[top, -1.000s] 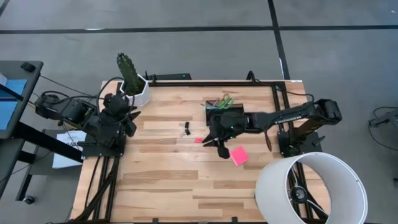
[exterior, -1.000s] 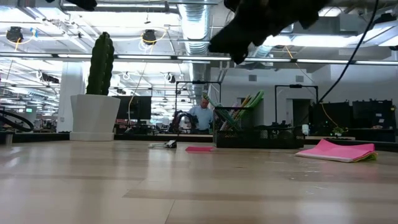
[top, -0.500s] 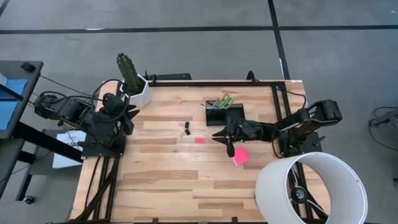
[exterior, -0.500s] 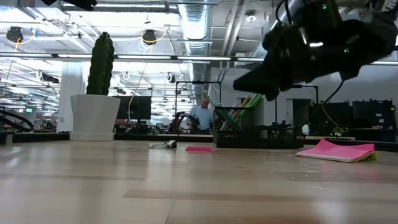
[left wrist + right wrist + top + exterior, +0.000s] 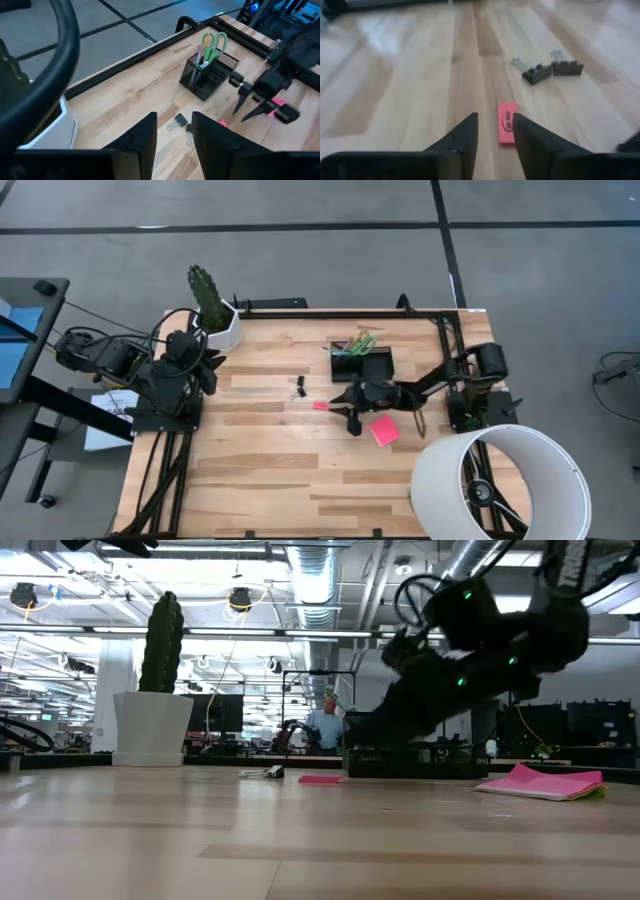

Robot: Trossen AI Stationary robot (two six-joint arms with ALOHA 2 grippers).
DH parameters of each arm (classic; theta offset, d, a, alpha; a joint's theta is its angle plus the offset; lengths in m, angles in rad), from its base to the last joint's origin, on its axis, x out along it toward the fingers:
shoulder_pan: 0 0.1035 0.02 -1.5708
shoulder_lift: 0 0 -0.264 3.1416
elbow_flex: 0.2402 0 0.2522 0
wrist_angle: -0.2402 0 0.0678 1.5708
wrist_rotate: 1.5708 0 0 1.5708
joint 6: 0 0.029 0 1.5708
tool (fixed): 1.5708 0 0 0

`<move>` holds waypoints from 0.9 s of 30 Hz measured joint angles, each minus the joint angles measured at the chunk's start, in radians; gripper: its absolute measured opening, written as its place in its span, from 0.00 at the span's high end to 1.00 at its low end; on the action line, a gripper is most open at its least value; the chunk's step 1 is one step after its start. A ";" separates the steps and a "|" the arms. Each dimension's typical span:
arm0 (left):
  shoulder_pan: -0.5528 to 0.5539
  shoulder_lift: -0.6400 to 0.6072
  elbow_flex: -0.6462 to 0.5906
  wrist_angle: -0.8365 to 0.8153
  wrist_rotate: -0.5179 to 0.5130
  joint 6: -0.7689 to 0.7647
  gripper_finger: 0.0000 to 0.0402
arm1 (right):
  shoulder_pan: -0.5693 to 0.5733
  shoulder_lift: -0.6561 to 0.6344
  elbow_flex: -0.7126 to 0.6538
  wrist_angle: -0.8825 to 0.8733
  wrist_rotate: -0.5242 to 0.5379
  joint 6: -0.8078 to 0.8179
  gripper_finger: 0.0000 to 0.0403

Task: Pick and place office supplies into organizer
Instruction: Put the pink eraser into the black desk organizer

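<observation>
Eraser [image 5: 507, 122], pink and flat, lies on the bench [image 5: 260, 470] just ahead of your right hand [image 5: 350, 416]. The right wrist view shows that hand's fingers [image 5: 465, 131] parted and empty, with the eraser showing in the gap between them and not touched. From above you see the same eraser [image 5: 321, 405] as a small pink speck just left of the hand, between it and the binder clips [image 5: 299, 387].

The right wrist view resolves the clips as two separate black ones [image 5: 551, 70], side by side beyond the eraser. The overhead view shows them as two dark marks.

Sticky-note pad [image 5: 383, 430] lies just right of the hand, nearer the front edge. The low view shows it as a flat pink wedge [image 5: 545, 781].

Organizer [image 5: 362, 361] stands behind the right arm. Your left wrist view alone shows its contents clearly: green-handled scissors [image 5: 214, 44] and pens upright in the mesh cup.

Your left hand [image 5: 172, 131] is released, empty, parked at the bench's left edge near the cactus [image 5: 206, 292]. A large white lampshade [image 5: 498, 483] sits at the front right corner.
</observation>
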 joint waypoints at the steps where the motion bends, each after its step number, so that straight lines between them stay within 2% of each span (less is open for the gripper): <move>1: 0.000 0.000 0.000 0.000 0.000 -0.004 0.72 | 0.000 0.029 0.015 0.005 0.000 -0.010 0.69; 6: 0.000 0.000 0.000 0.000 0.005 -0.009 0.72 | 0.000 0.176 0.101 0.010 0.003 -0.065 0.58; 12: 0.000 0.000 0.000 0.001 0.039 -0.008 0.72 | -0.001 0.242 0.162 0.031 0.008 -0.112 0.49; 19: 0.000 0.000 0.000 -0.001 0.076 0.011 0.72 | -0.020 0.278 0.164 0.068 0.012 -0.117 0.49; 23: 0.000 0.000 0.000 -0.002 0.076 0.034 0.72 | -0.042 0.283 0.162 0.121 0.033 -0.171 0.51; 27: 0.000 0.000 0.000 -0.002 0.076 0.039 0.72 | -0.090 0.287 0.163 0.135 0.072 -0.153 0.52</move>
